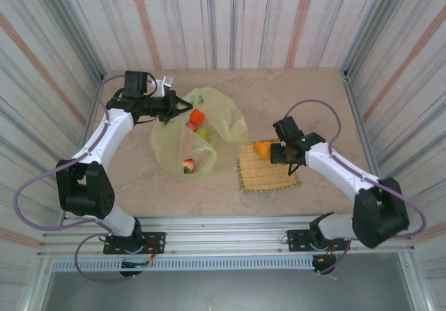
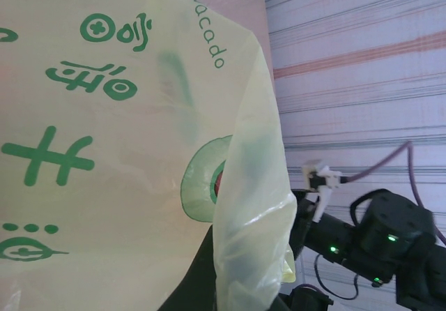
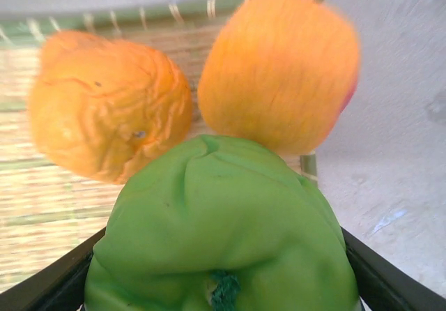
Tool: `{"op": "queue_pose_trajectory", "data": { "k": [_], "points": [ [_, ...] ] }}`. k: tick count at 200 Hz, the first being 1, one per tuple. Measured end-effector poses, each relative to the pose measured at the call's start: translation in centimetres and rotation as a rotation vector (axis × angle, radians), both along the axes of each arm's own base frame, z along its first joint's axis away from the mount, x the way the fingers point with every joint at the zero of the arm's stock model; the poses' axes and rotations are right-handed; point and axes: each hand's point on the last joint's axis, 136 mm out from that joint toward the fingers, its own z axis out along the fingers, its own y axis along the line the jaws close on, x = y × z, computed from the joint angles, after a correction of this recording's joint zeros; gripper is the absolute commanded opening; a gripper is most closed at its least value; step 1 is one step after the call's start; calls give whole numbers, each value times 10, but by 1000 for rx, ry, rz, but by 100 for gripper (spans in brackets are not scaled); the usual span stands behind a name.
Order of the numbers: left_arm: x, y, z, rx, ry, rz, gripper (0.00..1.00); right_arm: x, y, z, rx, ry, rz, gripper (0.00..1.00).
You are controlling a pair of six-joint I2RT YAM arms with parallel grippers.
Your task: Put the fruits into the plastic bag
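From above: thin, translucent yellow-green plastic bag [image 1: 221, 114] slumped open mid-table, its crumpled film pinched at the far-left rim by the left gripper [image 1: 182, 107]. Through the film: round orange [image 1: 197, 116], pinkish piece [image 1: 190, 125], green fruit [image 1: 203, 134], red fruit [image 1: 188, 164] lower down. Right gripper [image 1: 270, 150] low over the square woven straw mat [image 1: 272, 175]. Closer, from the right wrist: dark fingers [image 3: 49, 286] clamped either side of a lumpy, matte green toy fruit [image 3: 223, 234], touching a wrinkled orange [image 3: 104, 116] and a smooth orange [image 3: 279, 74] on the slats. From the left wrist: dark green lettering and an avocado picture [image 2: 202, 189] on the glossy film.
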Motion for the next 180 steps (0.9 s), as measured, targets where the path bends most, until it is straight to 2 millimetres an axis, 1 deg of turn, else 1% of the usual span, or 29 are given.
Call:
{"op": "queue_pose_trajectory", "data": {
  "k": [20,32,53,69,83,108,128,151,163,180],
  "points": [
    [0,0,0,0,0,0,0,0,4,30,52,-97,14,63],
    [0,0,0,0,0,1,0,-1,14,51,99,-171,46,63],
    [0,0,0,0,0,1,0,-5,45,87,206,-295,158,65],
    [0,0,0,0,0,1,0,-10,71,103,262,-350,250,64],
    [0,0,0,0,0,1,0,-16,93,105,282,-362,332,64],
    [0,0,0,0,0,1,0,-25,125,94,285,-335,438,64],
    [0,0,0,0,0,1,0,-30,144,87,297,-320,492,64],
    [0,0,0,0,0,1,0,-35,164,87,332,-329,547,63],
    [0,0,0,0,0,1,0,-36,172,86,347,-336,570,63],
    [0,0,0,0,0,1,0,-35,185,80,349,-334,596,63]
  ]
}}
